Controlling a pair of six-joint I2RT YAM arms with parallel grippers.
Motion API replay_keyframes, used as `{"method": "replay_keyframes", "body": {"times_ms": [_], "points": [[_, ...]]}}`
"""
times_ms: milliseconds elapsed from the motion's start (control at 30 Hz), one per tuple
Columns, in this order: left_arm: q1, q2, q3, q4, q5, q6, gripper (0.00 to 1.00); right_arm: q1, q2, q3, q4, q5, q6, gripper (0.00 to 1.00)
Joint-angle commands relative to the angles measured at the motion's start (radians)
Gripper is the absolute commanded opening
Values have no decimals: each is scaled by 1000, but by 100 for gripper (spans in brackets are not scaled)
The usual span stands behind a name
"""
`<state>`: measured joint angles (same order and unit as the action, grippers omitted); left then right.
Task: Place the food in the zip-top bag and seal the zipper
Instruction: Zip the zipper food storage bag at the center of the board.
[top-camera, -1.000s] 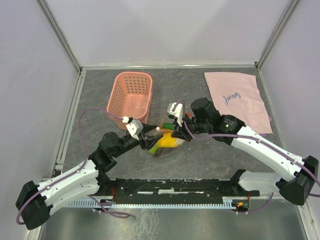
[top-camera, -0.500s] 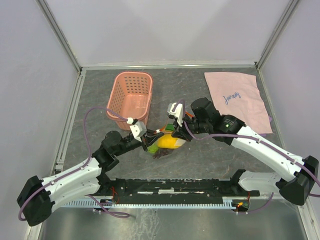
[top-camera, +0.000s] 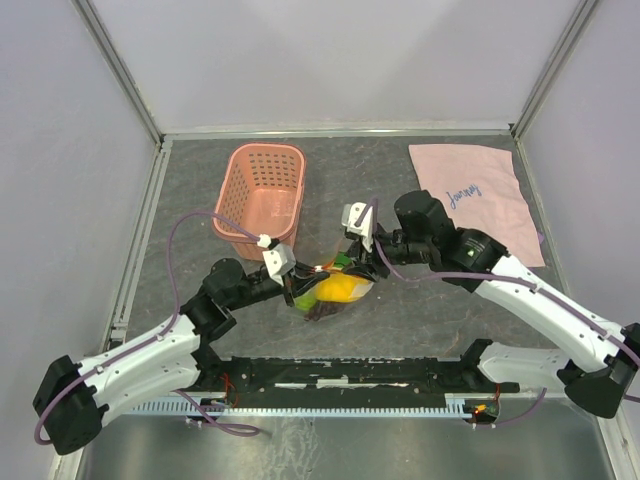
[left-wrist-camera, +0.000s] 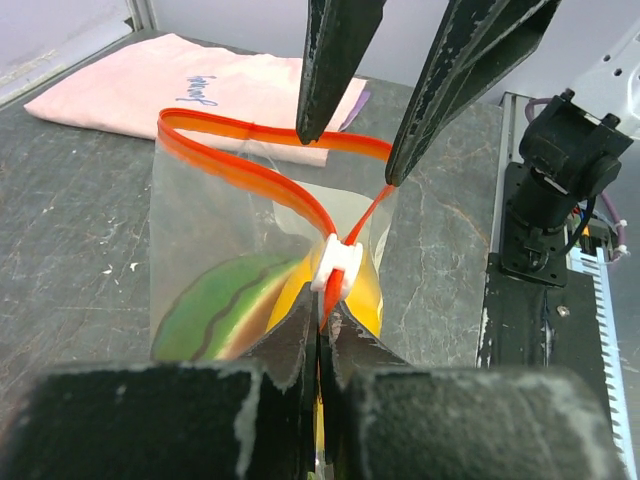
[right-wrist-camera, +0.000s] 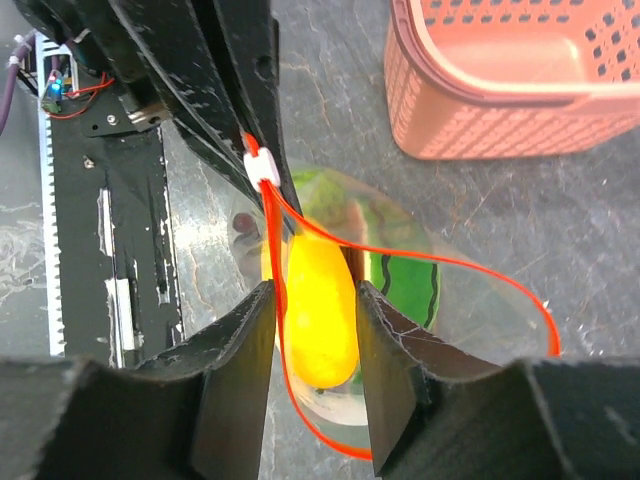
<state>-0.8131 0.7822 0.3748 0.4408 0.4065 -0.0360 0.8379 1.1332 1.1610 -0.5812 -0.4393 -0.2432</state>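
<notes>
The clear zip-top bag (top-camera: 338, 300) stands mid-table, its mouth open in a loop. Inside it I see food: a yellow fruit (right-wrist-camera: 320, 310), a green striped piece (left-wrist-camera: 215, 305) and dark grapes (top-camera: 321, 309). The red-orange zipper (left-wrist-camera: 245, 168) carries a white slider (left-wrist-camera: 338, 268). My left gripper (left-wrist-camera: 322, 325) is shut on the zipper's end just below the slider, seen from above at the bag's left, left gripper (top-camera: 300, 283). My right gripper (right-wrist-camera: 315, 335) is open over the bag's mouth, one finger (right-wrist-camera: 240, 340) beside the strip, right gripper (top-camera: 362, 262) at the bag's right.
A pink slotted basket (top-camera: 260, 190) stands just behind the bag, left of centre. A pink cloth with script writing (top-camera: 480, 200) lies at the back right. Black rails (top-camera: 350, 375) run along the near edge by the arm bases.
My left gripper has closed on the zipper's end by the slider. My right gripper has opened, let go of the strip and risen slightly.
</notes>
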Motion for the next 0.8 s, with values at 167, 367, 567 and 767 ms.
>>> {"method": "replay_keyframes", "body": {"times_ms": [167,367,567,767], "points": [[2,-2,76,12,51,26,3,1,28,65,123,-216,-154,44],[2,7,86,8,59,18,3,3,114,115,124,-266,-160,43],[3,20,96,1,60,10,3,14,162,144,96,-310,-166,43],[2,25,100,-1,47,2,3,21,176,139,91,-317,-176,43]]}}
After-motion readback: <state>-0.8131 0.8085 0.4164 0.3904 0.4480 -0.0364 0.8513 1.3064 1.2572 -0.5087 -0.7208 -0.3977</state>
